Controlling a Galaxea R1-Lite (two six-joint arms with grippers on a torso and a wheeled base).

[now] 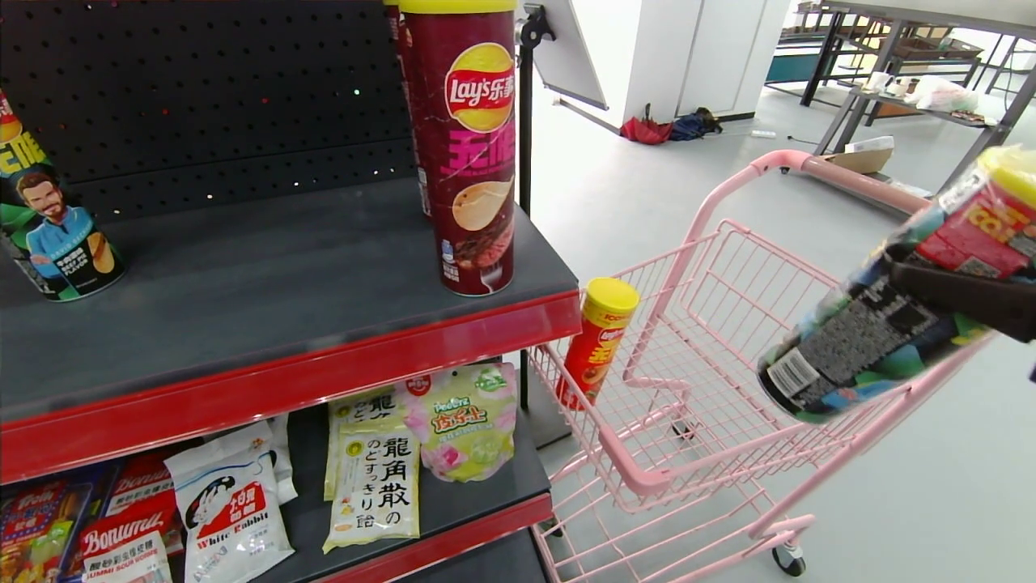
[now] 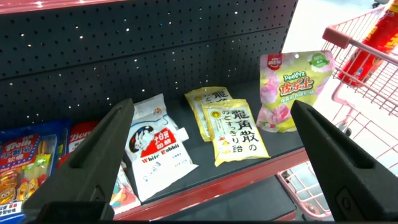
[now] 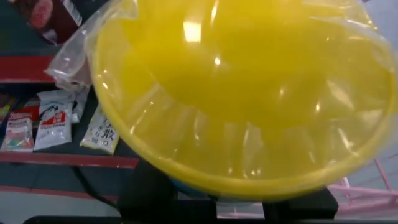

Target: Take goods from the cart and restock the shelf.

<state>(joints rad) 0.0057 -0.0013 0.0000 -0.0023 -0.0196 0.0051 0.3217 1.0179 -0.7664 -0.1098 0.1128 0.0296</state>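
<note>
My right gripper (image 1: 963,295) is shut on a dark chips can (image 1: 874,324) with a yellow lid, held tilted above the pink cart (image 1: 712,243). The right wrist view looks straight at that yellow lid (image 3: 249,93). A red can with a yellow lid (image 1: 597,340) leans in the cart's near-shelf corner. On the upper shelf (image 1: 243,283) a tall maroon chips can (image 1: 473,154) stands at the right end and a dark can (image 1: 48,219) at the left. My left gripper (image 2: 211,162) is open, its fingers (image 2: 93,162) wide apart, facing the lower shelf.
Snack bags lie on the lower shelf: a white bag (image 1: 231,502), yellow bags (image 1: 376,470) and a pink-green pouch (image 1: 465,421). The upper shelf is bare between its two cans. A pole (image 1: 524,121) stands by the shelf's right end. Tables (image 1: 914,73) stand far behind.
</note>
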